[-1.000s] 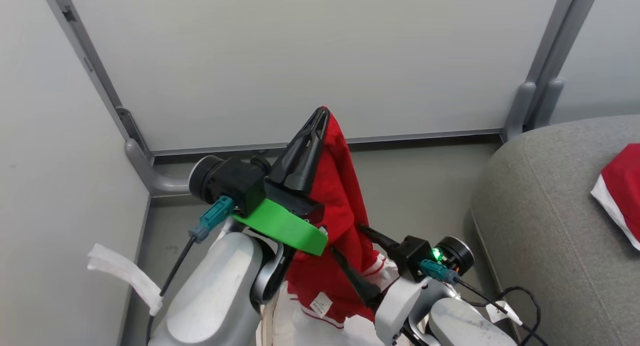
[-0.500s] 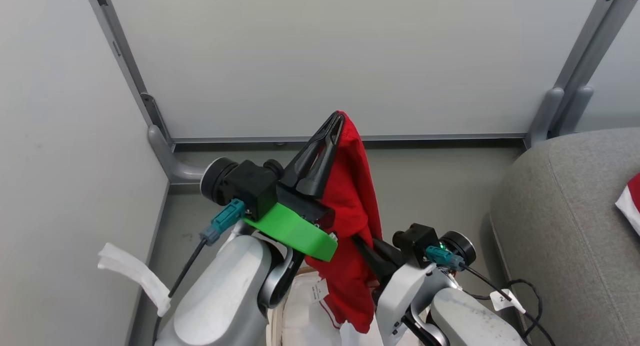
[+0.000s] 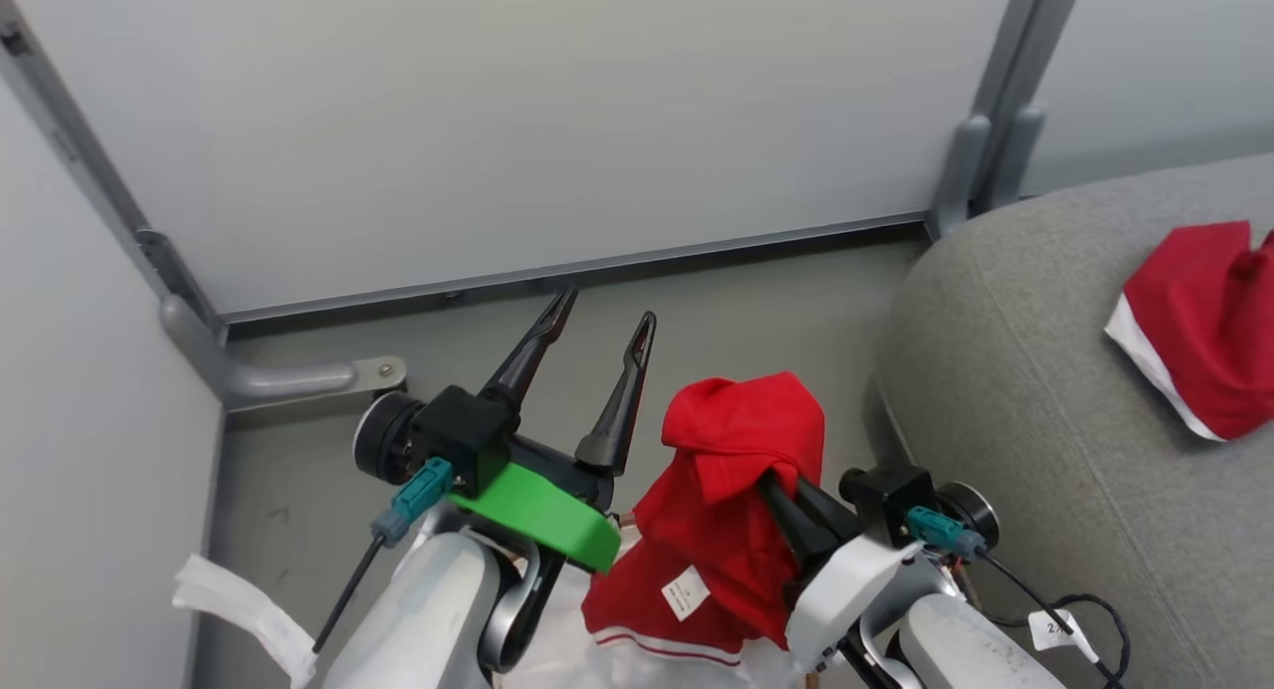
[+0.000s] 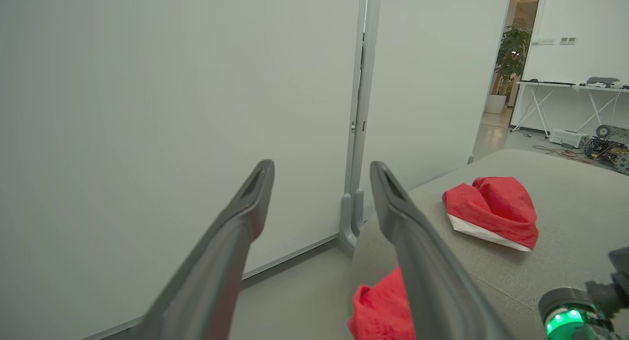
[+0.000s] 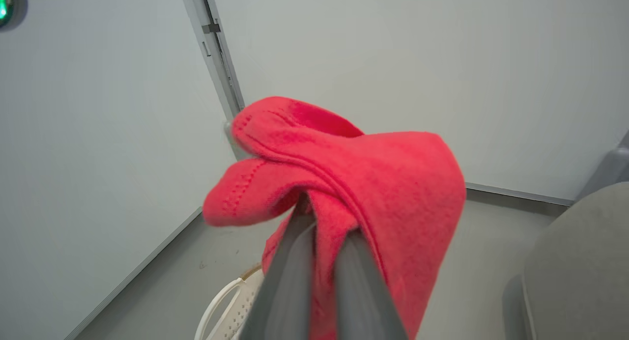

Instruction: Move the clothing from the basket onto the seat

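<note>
A red garment (image 3: 732,490) of the clothing hangs bunched over my right gripper (image 3: 788,498), which is shut on it; its white tag and striped trim show below. In the right wrist view the red garment (image 5: 354,173) wraps the two closed fingers (image 5: 295,271), hiding their tips. My left gripper (image 3: 607,309) stands open and empty to the garment's left, fingers (image 4: 255,187) spread wide. A second red garment with white trim (image 3: 1194,331) lies on the grey seat (image 3: 995,390). The basket (image 5: 223,303) peeks out below my right gripper.
Pale partition walls on grey metal posts (image 3: 980,161) close off the corner ahead and to the left. A grey floor strip (image 3: 756,301) runs between wall and seat. A black cable (image 3: 1085,609) trails beside the seat's near corner.
My left gripper has let go of the red garment and opened. The garment has slumped down onto my right gripper, which has shut on it. The head camera has shifted.
</note>
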`<state>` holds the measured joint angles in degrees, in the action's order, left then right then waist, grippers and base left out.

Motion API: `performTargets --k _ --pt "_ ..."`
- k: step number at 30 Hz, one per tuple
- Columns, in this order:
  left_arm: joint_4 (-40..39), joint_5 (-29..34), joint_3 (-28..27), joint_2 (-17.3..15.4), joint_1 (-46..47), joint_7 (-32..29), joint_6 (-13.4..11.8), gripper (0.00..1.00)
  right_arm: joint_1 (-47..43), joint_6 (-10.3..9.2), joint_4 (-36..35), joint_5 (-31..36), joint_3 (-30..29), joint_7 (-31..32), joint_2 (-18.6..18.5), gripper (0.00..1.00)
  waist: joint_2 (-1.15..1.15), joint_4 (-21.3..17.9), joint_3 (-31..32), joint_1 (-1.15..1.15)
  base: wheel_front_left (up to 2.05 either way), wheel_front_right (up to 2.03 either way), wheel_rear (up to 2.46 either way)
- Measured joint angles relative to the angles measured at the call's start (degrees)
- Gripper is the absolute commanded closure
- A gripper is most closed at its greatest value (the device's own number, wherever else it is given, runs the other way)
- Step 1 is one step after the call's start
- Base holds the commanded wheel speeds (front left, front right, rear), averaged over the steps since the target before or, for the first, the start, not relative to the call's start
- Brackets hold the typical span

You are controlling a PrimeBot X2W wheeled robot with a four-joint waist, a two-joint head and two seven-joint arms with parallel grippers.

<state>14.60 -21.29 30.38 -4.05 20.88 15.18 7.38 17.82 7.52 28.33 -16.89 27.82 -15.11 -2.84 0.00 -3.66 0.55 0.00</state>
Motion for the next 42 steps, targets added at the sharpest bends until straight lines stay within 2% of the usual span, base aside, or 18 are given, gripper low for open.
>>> performTargets --k 14,22,29,33,37,42 --pt "-0.6 0.8 -1.3 -0.2 -4.0 0.0 0.0 0.0 -3.1 0.0 -4.2 2.4 -5.5 0.0 -0.2 1.0 0.0 -16.2 -1.9 0.0 0.0 0.0 0.0" --pt "0.6 0.3 1.6 -0.5 -3.6 0.0 0.0 0.0 -2.5 0.0 -7.9 3.7 -10.9 0.0 -1.7 1.0 0.0 -23.8 -4.0 0.0 0.0 0.0 0.0" --pt "1.8 0.2 2.5 -2.7 -2.0 0.0 0.0 0.0 11.4 0.0 -12.3 5.6 -13.7 0.0 -8.5 1.0 0.0 -26.4 -8.5 0.0 0.0 0.0 0.0" --pt "1.6 0.4 1.8 -5.2 -1.7 0.0 0.0 0.0 23.3 0.0 -14.1 7.1 -16.1 0.0 -12.5 1.0 0.0 -26.9 -12.0 0.01 0.0 0.0 0.0" --pt "0.7 0.8 1.0 -7.3 -1.5 0.0 0.0 0.0 34.1 0.01 -12.4 8.7 -18.0 0.0 -15.1 1.0 0.01 -27.3 -15.6 0.01 0.0 0.0 0.0" --pt "-0.3 1.2 1.8 -8.9 0.0 0.0 0.0 0.0 45.3 0.0 -7.3 12.9 -23.6 0.0 -20.0 1.0 0.0 -26.9 -20.0 0.01 0.0 0.0 0.0"
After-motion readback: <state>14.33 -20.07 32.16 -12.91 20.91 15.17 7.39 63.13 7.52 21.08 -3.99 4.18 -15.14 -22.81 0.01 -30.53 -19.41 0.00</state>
